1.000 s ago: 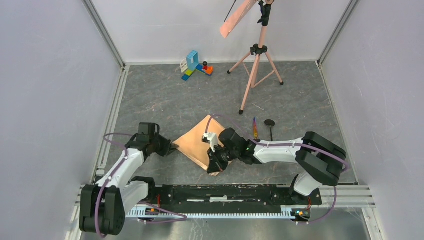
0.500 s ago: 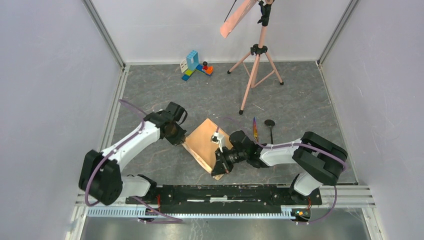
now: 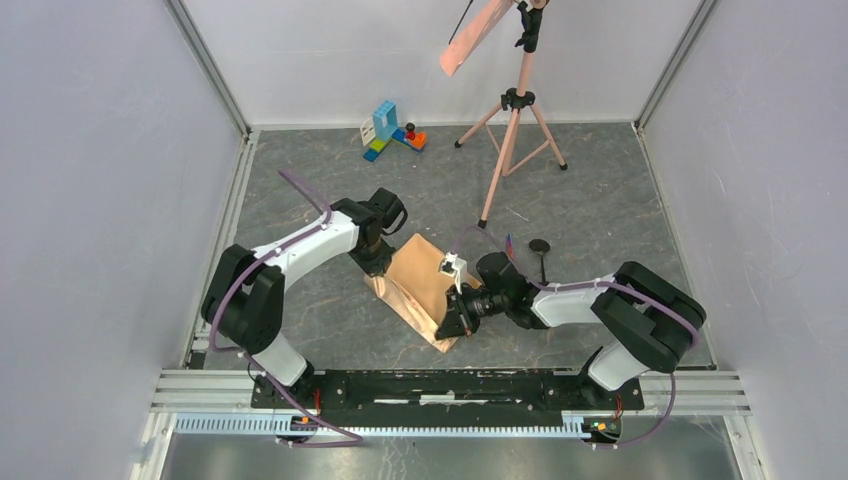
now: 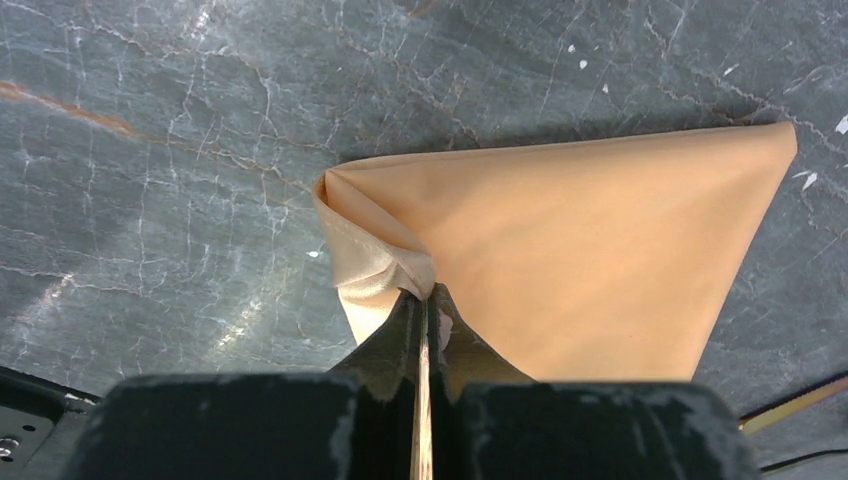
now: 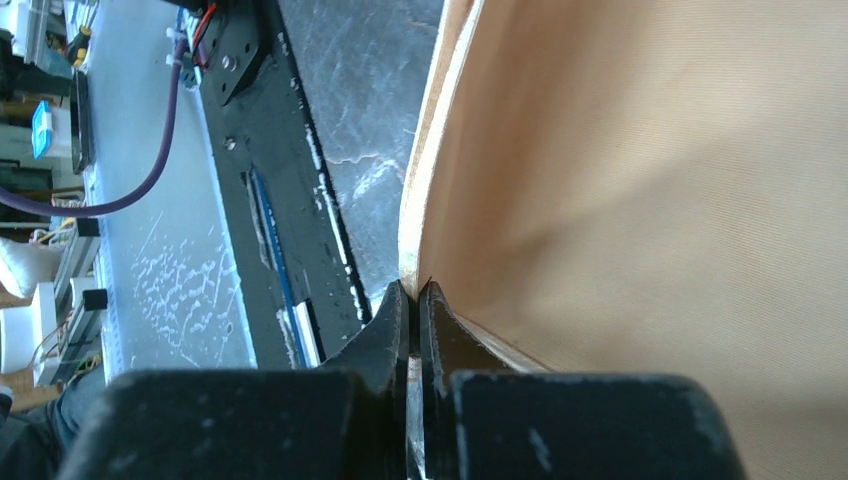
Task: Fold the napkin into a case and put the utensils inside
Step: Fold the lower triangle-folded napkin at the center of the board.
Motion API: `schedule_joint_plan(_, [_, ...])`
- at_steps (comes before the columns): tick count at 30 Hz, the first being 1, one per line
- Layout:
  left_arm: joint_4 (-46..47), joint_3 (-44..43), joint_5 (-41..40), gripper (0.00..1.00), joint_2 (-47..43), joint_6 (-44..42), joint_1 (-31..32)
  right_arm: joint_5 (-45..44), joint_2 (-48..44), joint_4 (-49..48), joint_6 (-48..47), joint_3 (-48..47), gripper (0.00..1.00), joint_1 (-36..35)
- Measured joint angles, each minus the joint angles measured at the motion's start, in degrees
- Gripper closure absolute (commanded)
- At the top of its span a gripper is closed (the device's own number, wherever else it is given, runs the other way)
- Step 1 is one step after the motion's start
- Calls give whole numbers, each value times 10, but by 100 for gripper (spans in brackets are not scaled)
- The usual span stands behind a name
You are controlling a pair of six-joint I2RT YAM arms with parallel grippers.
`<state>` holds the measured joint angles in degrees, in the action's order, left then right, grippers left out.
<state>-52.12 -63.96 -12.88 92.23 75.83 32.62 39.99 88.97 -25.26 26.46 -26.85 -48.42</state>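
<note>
Grey marbled table (image 3: 600,200), walled in white, carried the peach napkin (image 3: 420,285) near its middle, slightly toward the near edge. The left gripper (image 4: 425,297) was clamped on a bunched far-left corner of the cloth. The right gripper (image 5: 412,297) was pinched tight on the napkin's near edge. A purple-gold utensil (image 3: 510,250) and a black utensil (image 3: 541,247) lay just right of the napkin.

The napkin (image 4: 600,260) reads as soft matt cloth, finely woven, with a faint sheen on its crumpled hem. Under it, the table (image 4: 180,150) shows a smooth grey stone-look surface, white-veined and slightly glossy. The left gripper (image 4: 425,298) is black matt plastic, scuffed pale along its edges.
</note>
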Motion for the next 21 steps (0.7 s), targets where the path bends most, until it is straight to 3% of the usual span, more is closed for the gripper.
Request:
schedule_joint_plan(17, [-1,-61,-8,98,82,0,-3,-5,22,55,-46,-24,91,46])
schedule_joint_plan(21, [2,-69,-8,98,95,0,-8,-11,24,68,-51,-32,85,54])
